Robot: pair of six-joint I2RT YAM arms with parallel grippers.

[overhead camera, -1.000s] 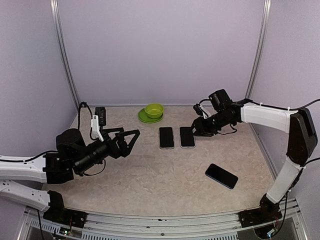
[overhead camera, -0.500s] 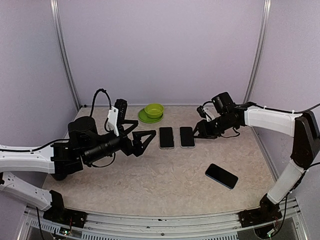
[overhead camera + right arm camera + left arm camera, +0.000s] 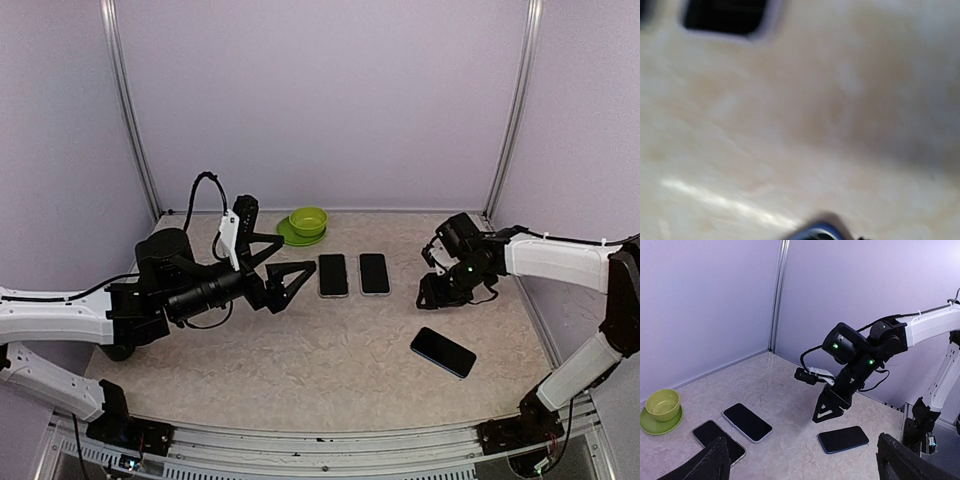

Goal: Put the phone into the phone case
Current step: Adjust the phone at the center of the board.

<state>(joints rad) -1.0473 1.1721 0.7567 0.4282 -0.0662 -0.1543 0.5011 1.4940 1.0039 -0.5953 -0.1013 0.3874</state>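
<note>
A dark phone with a blue edge [image 3: 442, 352] [image 3: 843, 439] lies flat at the right front of the table. Two dark slabs with pale rims lie side by side at the centre, the left one [image 3: 333, 275] [image 3: 717, 440] and the right one [image 3: 374, 273] [image 3: 747, 422]. I cannot tell which is the phone case. My right gripper [image 3: 432, 296] [image 3: 829, 410] points down at bare table between the right slab and the blue-edged phone, jaws partly apart and empty. My left gripper [image 3: 297, 256] [image 3: 807, 471] hangs wide open just left of the slabs, holding nothing. The right wrist view is blurred.
A green bowl [image 3: 308, 220] [image 3: 662, 405] stands on a green saucer [image 3: 288, 235] [image 3: 652, 424] at the back, behind the slabs. Lilac walls with metal corner posts [image 3: 128, 130] close in the table [image 3: 330, 350] on three sides.
My right gripper has left the right slab and swung right and nearer, toward the blue-edged phone. My left arm has risen and reached right toward the slabs. All three dark items lie where they were.
</note>
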